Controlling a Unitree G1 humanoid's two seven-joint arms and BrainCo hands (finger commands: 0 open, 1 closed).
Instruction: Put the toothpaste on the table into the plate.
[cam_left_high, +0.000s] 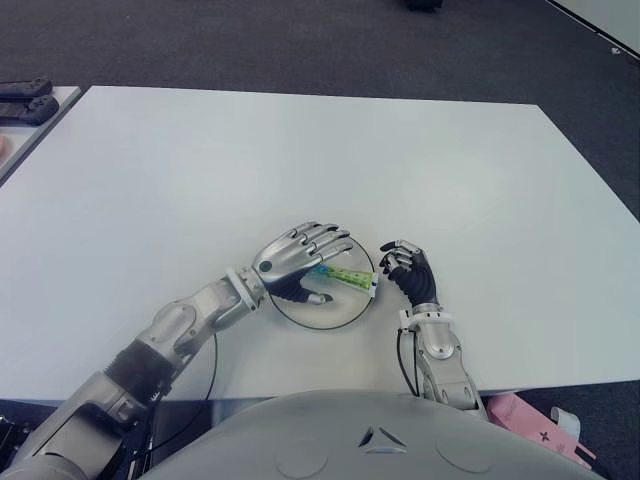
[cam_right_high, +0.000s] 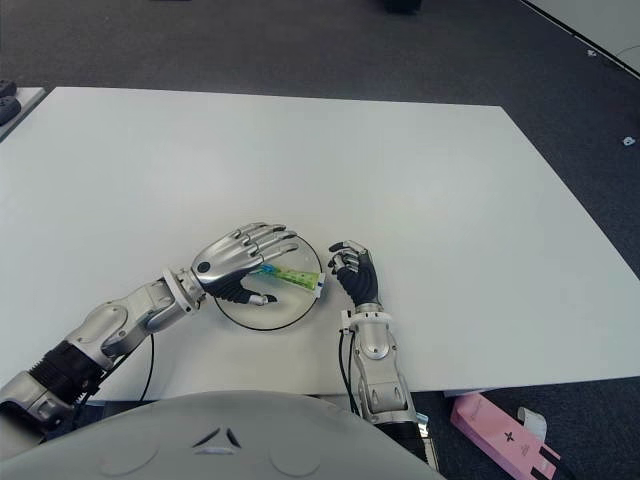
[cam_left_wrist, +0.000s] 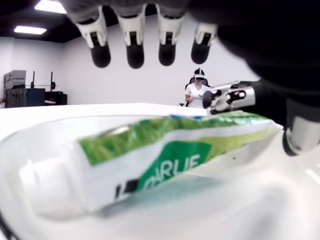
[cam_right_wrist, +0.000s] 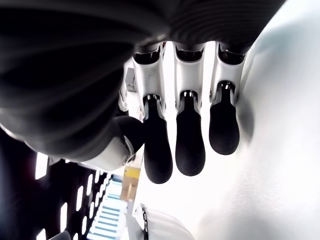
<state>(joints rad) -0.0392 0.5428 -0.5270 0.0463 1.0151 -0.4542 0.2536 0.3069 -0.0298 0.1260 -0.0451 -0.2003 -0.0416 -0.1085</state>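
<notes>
The toothpaste (cam_left_high: 345, 276) is a green tube with a white cap and white lettering on a green patch. It lies flat on its side in the plate (cam_left_high: 340, 316), across the half farther from the table's (cam_left_high: 300, 150) near edge, its flat crimped end at the right rim. The plate is round, white and shallow, and sits near the middle of that near edge.

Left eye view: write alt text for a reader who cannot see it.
A green toothpaste tube lies in a round plate near the front edge of a white table. The robot's left hand hovers over it with open fingers. The right hand shows just right of the plate, holding nothing.
</notes>
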